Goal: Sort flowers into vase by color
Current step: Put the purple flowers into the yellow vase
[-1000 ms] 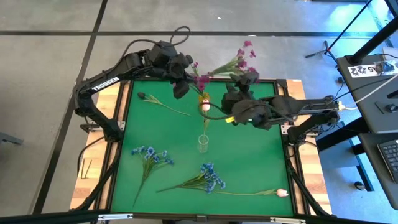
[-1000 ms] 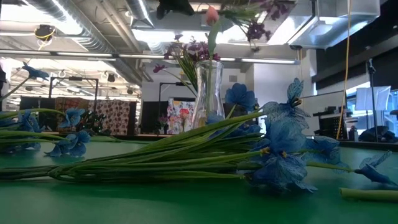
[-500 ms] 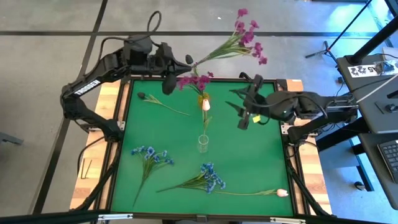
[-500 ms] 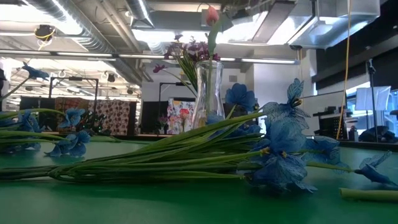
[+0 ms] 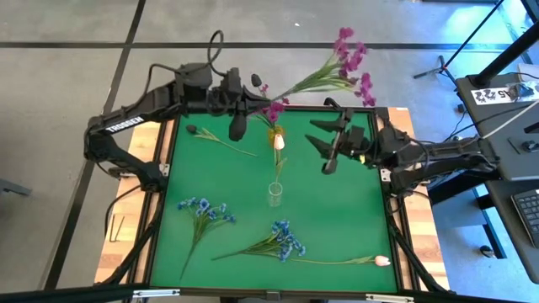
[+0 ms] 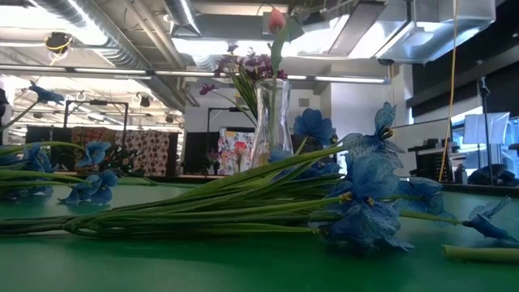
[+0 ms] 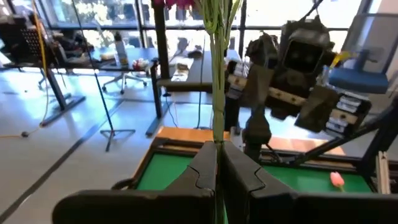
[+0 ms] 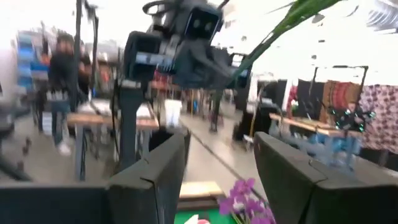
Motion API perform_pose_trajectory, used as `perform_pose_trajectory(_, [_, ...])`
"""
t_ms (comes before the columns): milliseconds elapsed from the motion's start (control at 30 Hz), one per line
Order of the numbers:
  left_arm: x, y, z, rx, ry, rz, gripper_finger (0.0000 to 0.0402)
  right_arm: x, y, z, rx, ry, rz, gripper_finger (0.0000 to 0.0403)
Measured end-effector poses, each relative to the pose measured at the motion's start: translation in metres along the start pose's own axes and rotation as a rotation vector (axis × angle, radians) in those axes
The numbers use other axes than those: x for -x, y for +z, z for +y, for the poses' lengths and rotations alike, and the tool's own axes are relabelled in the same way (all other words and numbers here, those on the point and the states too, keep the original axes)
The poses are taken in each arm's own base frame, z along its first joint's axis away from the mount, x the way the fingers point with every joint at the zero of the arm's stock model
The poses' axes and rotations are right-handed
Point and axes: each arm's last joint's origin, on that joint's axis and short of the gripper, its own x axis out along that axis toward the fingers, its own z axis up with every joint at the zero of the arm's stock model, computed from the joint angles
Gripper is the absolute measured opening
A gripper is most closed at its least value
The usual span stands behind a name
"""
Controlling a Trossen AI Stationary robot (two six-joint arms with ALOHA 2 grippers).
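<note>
Right gripper (image 5: 330, 145) (now empty) farther from magenta spray (image 5: 337, 69)

hidden: lower vase (image 6: 272, 130) behind blue flowers (image 6: 357, 195) | cut off: magenta spray (image 7: 180, 3) blossoms, left wrist view

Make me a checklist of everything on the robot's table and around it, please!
Surface: green mat on a wooden table.
Job's things: glass vase mid-mat holding a pink tulip; yellow vase at the far edge holding magenta sprays; two blue sprays, another pink tulip and a dark tulip lying flat.
Clutter: nothing seen.
Grippers: left gripper shut on a magenta spray, held high past the far edge; right gripper open, empty, over the mat's right side.
Cables: black cable looped above the left arm.
Surroundings: desks, fabric racks, a person far off.
</note>
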Motion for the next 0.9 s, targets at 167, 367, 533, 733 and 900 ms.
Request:
perform_pose_trajectory(167, [-0.015,-0.02,-0.011,0.008,-0.073,-0.075,0.0,0.001,-0.015,-0.015,-0.089,0.019,-0.139,0.0193])
perform_pose_trajectory(367, [-0.028,-0.037,-0.025,0.015,-0.125,-0.144,0.0,-0.008,-0.024,-0.023,-0.146,0.085,-0.186,0.0193])
perform_pose_trajectory(533, [-0.036,-0.052,-0.033,0.039,-0.152,-0.149,0.0,-0.014,-0.029,-0.02,-0.152,0.092,-0.216,0.0193])
perform_pose_trajectory(733, [-0.042,-0.068,-0.036,0.067,-0.162,-0.159,0.0,-0.018,-0.031,-0.019,-0.162,0.095,-0.258,0.0193])
perform_pose_trajectory(900, [-0.044,-0.076,-0.036,0.089,-0.162,-0.152,0.0,-0.019,-0.031,-0.017,-0.193,0.143,-0.283,0.0193])
